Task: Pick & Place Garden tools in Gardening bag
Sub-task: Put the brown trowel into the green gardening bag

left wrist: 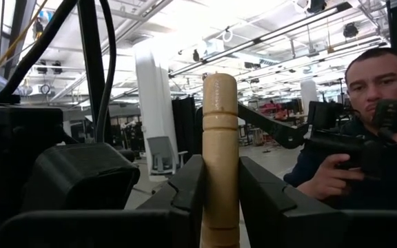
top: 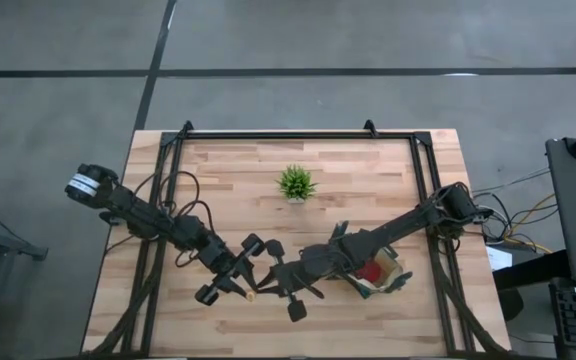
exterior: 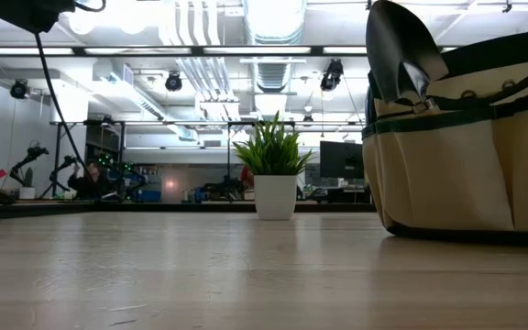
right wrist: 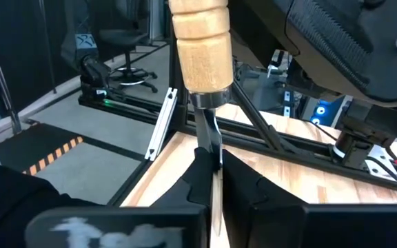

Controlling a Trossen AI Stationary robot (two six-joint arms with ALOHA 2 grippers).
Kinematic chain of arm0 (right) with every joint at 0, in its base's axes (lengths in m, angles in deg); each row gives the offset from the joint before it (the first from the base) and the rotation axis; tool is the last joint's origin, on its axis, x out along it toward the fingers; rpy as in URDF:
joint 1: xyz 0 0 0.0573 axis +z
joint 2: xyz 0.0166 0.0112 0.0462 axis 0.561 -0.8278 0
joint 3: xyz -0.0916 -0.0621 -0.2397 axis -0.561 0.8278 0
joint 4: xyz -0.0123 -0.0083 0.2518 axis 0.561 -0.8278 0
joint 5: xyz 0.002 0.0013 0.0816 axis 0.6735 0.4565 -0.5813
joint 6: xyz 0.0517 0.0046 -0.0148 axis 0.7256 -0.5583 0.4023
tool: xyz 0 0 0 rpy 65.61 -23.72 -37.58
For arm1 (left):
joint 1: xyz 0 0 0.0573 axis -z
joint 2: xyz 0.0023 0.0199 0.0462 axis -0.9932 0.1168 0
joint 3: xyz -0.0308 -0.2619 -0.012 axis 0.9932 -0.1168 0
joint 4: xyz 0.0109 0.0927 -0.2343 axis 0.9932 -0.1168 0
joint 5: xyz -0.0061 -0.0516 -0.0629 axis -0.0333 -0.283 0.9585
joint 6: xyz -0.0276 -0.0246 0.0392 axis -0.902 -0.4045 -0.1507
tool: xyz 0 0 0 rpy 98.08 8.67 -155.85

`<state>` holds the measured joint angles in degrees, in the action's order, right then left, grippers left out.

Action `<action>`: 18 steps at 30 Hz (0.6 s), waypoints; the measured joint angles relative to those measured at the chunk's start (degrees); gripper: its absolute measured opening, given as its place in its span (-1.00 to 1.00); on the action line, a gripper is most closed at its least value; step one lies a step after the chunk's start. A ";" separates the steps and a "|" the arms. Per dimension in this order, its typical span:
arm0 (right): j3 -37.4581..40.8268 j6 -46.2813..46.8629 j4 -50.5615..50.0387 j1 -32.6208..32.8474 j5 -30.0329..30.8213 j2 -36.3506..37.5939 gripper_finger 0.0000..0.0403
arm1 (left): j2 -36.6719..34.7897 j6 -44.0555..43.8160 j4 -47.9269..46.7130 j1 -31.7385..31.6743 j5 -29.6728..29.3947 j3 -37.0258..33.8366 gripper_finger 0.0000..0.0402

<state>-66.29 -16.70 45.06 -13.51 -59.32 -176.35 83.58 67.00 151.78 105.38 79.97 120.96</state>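
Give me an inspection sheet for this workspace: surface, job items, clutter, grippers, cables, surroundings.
Surface: wooden table in a black frame, bare over most of its top.
Job's things: gardening bag stands near the right arm, a silver trowel poking from its mouth, something red inside; a wooden-handled trowel is held above the table's front.
Clutter: small potted plant, upright, apart from the bag.
Grippers: left gripper partly open around the trowel's wooden handle; right gripper shut on its metal neck.
Cables: black cables loop along the left arm; more hang off the table's right edge.
Surroundings: a person with a device beyond the table.
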 joint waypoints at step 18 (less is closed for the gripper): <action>0.02 0.19 -3.07 0.11 0.14 0.10 -0.96 | 0.00 -1.66 -1.39 -0.02 -0.31 0.00 -0.34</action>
<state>-66.26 -16.51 41.98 -13.40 -59.18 -176.24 83.58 65.34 150.39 105.36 79.67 120.96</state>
